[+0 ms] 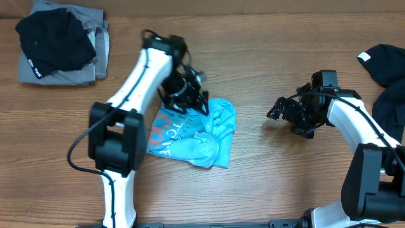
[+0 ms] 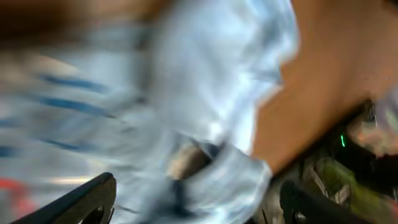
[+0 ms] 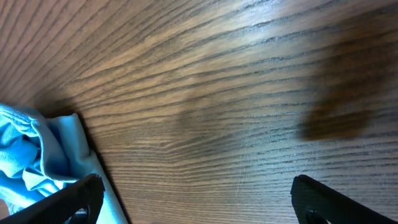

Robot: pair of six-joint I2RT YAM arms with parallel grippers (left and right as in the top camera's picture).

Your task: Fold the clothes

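The light-blue T-shirt (image 1: 201,140) lies bunched in a loose heap near the middle of the tabletop (image 1: 278,183), with its pink-and-white lettering (image 1: 163,134) showing on the part toward my left; my left arm (image 1: 142,73) reaches over the far edge of the heap, and my left jaws point down at the cloth there; in the left wrist view they stand wide apart, with pale blue fabric blurred between and beyond them and no fold that I can see pinched; my right jaws are spread just as wide, above bare wood to the right of the shirt and apart from it, and only a corner of blue cloth shows at the lower left of the right wrist view; my right arm (image 1: 347,115) bends in from the right side; at the far left corner a black garment (image 1: 54,39) sits crumpled on top of a grey garment (image 1: 85,71); another black garment (image 1: 387,69) with a small white tag (image 1: 366,57) lies at the right edge.
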